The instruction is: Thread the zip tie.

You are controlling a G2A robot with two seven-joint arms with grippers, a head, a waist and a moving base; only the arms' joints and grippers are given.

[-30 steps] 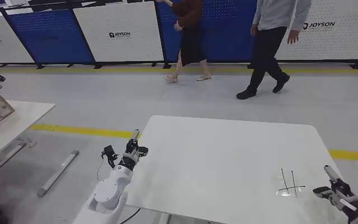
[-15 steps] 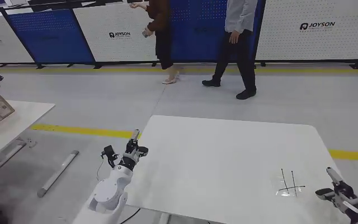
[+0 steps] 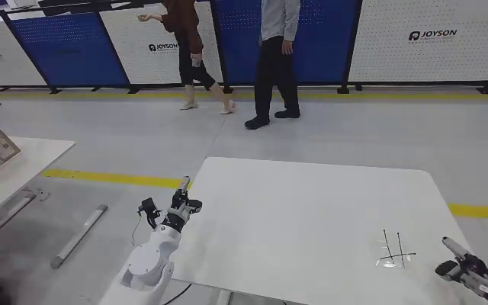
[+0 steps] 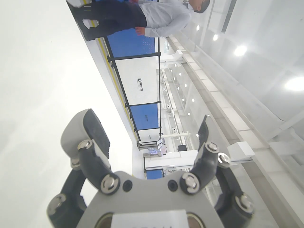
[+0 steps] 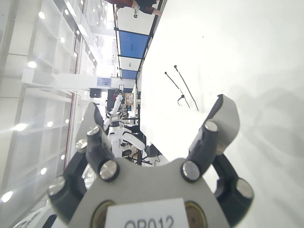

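Note:
Three thin black zip ties (image 3: 396, 250) lie crossed on the white table (image 3: 305, 221) near its front right corner. In the right wrist view the zip ties (image 5: 182, 88) rest on the tabletop beyond the fingers. My right gripper (image 3: 451, 258) hovers at the table's right front edge, just right of the ties and apart from them. It is open and holds nothing (image 5: 158, 106). My left gripper (image 3: 185, 194) sits at the table's left edge, far from the ties. It stands open too, with nothing between its fingers (image 4: 149, 126).
The wide middle of the white tabletop (image 3: 320, 198) is bare. A second white table (image 3: 30, 156) stands off to the far left, with a grey bar (image 3: 78, 235) on the floor between. A yellow floor line (image 3: 114, 178) runs behind.
My right gripper has drifted slightly toward the table's front right corner, a little farther from the zip ties. The left arm and the ties have not moved.

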